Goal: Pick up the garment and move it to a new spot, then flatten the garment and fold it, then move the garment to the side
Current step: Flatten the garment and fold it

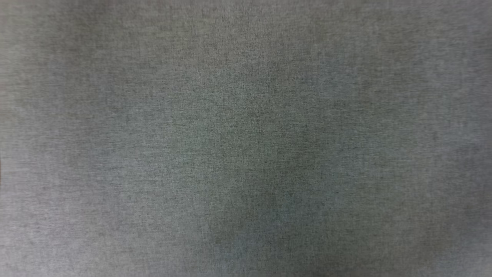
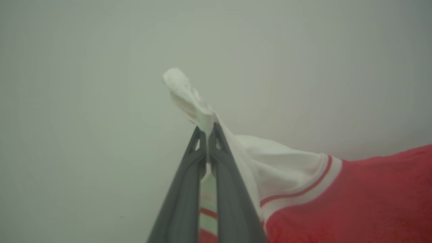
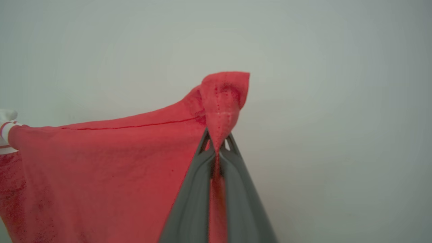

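The garment (image 2: 354, 195) is a bright red jersey with white lining and white-and-red striped trim. In the left wrist view my left gripper (image 2: 207, 133) is shut on a white corner of it, and a tuft of white cloth pokes out past the tips. The red body stretches away to the right. In the right wrist view my right gripper (image 3: 217, 143) is shut on a red corner of the garment (image 3: 101, 168), with a red point of cloth sticking up above the tips. The cloth spans leftward between the two grips.
A grey woven surface (image 1: 246, 138) lies flat across the head view. Behind the cloth in both wrist views is a plain pale background (image 2: 84, 84).
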Controlling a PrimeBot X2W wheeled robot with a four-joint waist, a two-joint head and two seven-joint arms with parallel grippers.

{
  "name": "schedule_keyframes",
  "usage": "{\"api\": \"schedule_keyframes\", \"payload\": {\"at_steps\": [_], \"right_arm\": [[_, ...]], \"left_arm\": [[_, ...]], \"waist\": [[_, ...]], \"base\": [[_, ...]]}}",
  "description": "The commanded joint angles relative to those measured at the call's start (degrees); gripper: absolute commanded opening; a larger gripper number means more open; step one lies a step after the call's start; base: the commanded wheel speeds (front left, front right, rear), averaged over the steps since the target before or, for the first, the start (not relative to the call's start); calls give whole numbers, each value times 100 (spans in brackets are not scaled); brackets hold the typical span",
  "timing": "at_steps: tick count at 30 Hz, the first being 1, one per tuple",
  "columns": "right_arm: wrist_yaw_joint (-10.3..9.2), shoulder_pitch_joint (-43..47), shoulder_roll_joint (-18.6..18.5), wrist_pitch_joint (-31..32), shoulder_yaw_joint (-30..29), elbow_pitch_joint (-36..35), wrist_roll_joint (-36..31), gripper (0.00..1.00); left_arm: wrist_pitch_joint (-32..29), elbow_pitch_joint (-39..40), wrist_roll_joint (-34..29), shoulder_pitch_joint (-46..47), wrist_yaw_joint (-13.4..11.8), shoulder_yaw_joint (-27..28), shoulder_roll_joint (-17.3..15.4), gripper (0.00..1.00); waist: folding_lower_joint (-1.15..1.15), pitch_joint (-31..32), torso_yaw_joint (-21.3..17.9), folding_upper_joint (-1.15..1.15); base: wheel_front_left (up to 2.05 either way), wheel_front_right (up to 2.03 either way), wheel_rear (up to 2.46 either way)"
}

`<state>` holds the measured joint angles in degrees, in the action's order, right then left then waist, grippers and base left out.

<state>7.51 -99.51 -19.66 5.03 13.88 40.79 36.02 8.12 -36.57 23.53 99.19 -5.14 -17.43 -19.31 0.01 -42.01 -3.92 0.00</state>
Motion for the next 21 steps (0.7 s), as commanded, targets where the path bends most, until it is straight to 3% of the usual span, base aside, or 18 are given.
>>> {"api": "schedule_keyframes", "payload": {"at_steps": [1, 11, 21], "right_arm": [[-4, -62, 63, -62, 81, 158, 72, 0], [-4, 277, 280, -259, 736, 1320, 524, 0], [-4, 1347, 297, -94, 1499, 1705, 996, 0]], "left_arm": [[-19, -138, 7, 4, -16, -18, 7, 0], [213, -1514, 256, -455, 141, -38, 294, 0], [636, -2437, 829, -1437, 535, 310, 623, 0]], "waist": [[-1, -199, 13, 0], [-1, -209, 16, 0], [-1, 731, 116, 0]], "base": [[0, 0, 0], [0, 0, 0], [0, 0, 0]]}}
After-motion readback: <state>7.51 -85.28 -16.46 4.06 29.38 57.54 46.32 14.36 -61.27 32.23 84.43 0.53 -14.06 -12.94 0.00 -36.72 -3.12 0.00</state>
